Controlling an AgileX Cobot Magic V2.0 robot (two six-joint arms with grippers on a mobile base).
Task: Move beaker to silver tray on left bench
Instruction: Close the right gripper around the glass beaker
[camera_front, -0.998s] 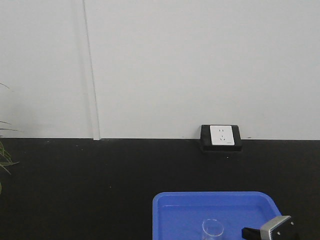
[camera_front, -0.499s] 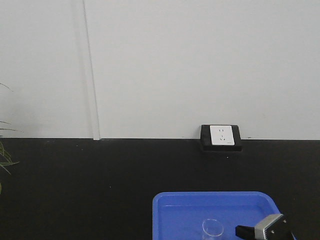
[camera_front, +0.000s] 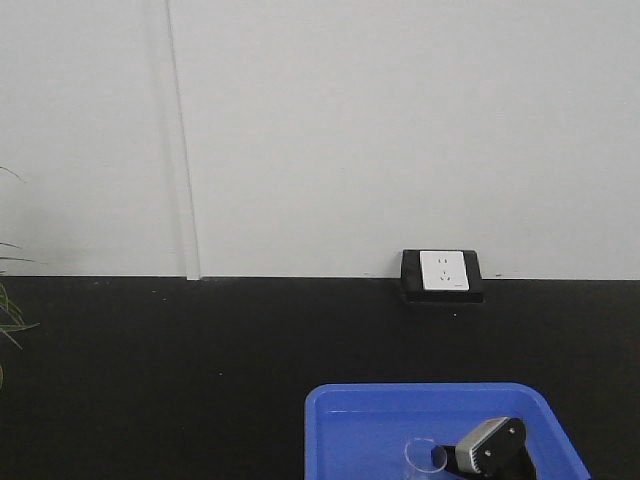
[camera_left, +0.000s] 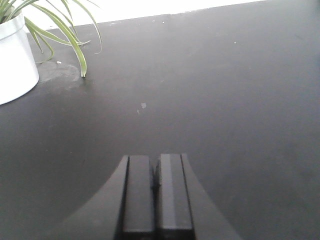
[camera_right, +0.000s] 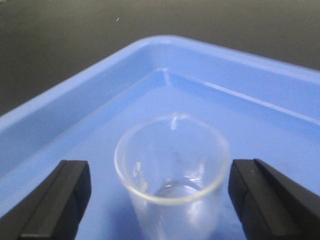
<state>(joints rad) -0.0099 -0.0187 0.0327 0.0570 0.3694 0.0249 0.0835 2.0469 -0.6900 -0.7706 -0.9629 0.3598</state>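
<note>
The beaker (camera_right: 172, 165), small and of clear glass, stands upright in a bright blue plastic tray (camera_right: 75, 107). My right gripper (camera_right: 160, 192) is open, with one black finger (camera_right: 55, 200) on each side of the beaker and a gap to each. In the front view the beaker (camera_front: 424, 458) shows at the bottom edge, with the right arm's wrist (camera_front: 490, 450) right beside it. My left gripper (camera_left: 156, 192) is shut and empty above the black worktop (camera_left: 200, 90). The silver tray is out of view.
A white pot with a green plant (camera_left: 15, 55) stands at the far left of the black worktop. A wall socket (camera_front: 443, 273) sits at the back edge by the white wall. The blue tray's raised rim (camera_front: 420, 390) surrounds the beaker.
My right arm has moved left across the blue tray, from beside the beaker's right to right at the beaker. The beaker has not moved.
</note>
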